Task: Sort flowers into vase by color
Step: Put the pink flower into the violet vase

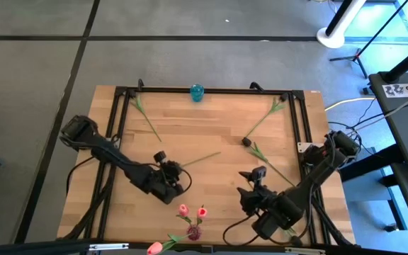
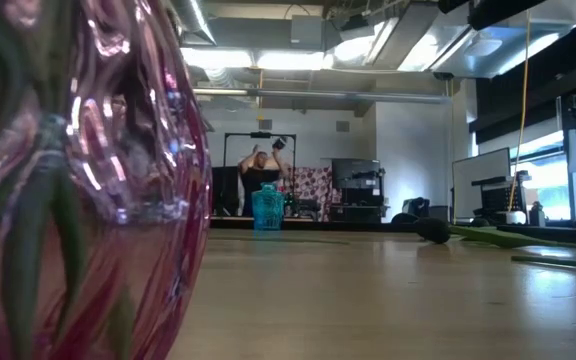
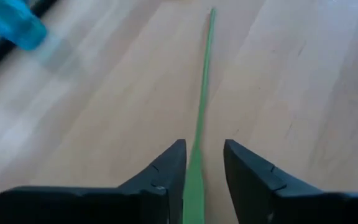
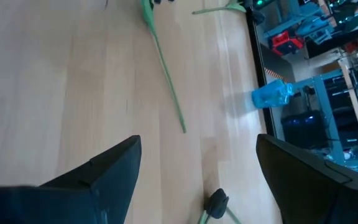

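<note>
Flowers: thin green stems with small leaves, heads pink or near-black. Count, high view: five stems lie loose out on the bench (image 1: 211, 127), namely one toward the far left corner (image 1: 146, 117), one toward the far right corner (image 1: 264, 120), one on the right side (image 1: 269, 163), one on the near right partly under the right arm, and a centre stem (image 1: 200, 159). A sixth, a pink-headed flower (image 1: 154, 246), lies at the near edge. Two more pink heads (image 1: 183, 210) stand upright in the pink vase (image 1: 194, 231) at near centre. That makes eight flowers in all, three of them plainly pink. One dark head (image 1: 246, 142) shows where two right-hand stems nearly meet (which stem it belongs to I cannot tell). Vases: two, the pink one and a blue vase (image 1: 196, 91) at far centre, with no flower visible in it. The left end effector (image 1: 178, 170) is at the near end of the centre stem. In its wrist view the fingers (image 3: 166, 177) stand a little apart with the stem (image 3: 201, 106) running between them, close to one finger and clear of the other, so it is not pinched. The right end effector (image 1: 250, 177) is on the near right, fingers (image 4: 104, 171) spread wide over the bench with a loose stem's end showing between them, and holding nothing.
</note>
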### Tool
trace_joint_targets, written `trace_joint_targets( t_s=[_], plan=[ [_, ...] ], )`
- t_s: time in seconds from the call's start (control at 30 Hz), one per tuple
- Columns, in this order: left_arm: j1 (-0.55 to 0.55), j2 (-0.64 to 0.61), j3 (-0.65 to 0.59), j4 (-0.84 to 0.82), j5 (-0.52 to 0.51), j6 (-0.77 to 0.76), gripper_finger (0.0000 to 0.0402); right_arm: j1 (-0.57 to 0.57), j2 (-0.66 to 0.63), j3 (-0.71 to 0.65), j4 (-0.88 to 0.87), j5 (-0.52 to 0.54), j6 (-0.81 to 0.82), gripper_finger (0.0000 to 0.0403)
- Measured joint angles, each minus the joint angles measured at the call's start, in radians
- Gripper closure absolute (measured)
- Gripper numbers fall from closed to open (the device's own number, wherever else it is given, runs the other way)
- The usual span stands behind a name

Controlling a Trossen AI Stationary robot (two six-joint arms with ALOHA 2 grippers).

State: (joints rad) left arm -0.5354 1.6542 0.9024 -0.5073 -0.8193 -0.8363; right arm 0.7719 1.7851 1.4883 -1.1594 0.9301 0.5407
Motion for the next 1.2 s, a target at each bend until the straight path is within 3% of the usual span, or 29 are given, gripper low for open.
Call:
trace_joint_targets(
  t_s=[0.23, 0.53, 0.7, 0.8, 0.9, 1.03, 1.2],
  plan=[
    [-0.104, -0.161, 0.000, -0.221, -0.106, -0.132, 0.0301, -0.068, -0.001, -0.034, 0.135, -0.037, -0.145, 0.0086],
    [-0.262, -0.362, 0.000, -0.244, -0.143, -0.163, 0.0325, -0.321, -0.001, -0.263, 0.710, -0.442, -0.463, 0.0086],
    [-0.323, -0.379, 0.000, -0.247, -0.218, -0.176, 0.0336, -0.482, 0.000, -0.411, 1.096, -0.679, -0.553, 0.0086],
    [-0.336, -0.379, 0.000, -0.247, -0.236, -0.184, 0.0341, -0.572, 0.026, -0.482, 1.288, -0.763, -0.569, 0.0086],
    [-0.336, -0.379, 0.000, -0.256, -0.239, -0.206, 0.0346, -0.641, 0.080, -0.511, 1.384, -0.842, -0.569, 0.0086],
    [-0.335, -0.379, 0.000, -0.272, -0.241, -0.222, 0.0350, -0.697, 0.158, -0.515, 1.451, -0.867, -0.569, 0.0093],
    [-0.329, -0.379, 0.000, -0.271, -0.246, -0.235, 0.0351, -0.740, 0.223, -0.514, 1.533, -0.918, -0.598, 0.0145]
  ],
)
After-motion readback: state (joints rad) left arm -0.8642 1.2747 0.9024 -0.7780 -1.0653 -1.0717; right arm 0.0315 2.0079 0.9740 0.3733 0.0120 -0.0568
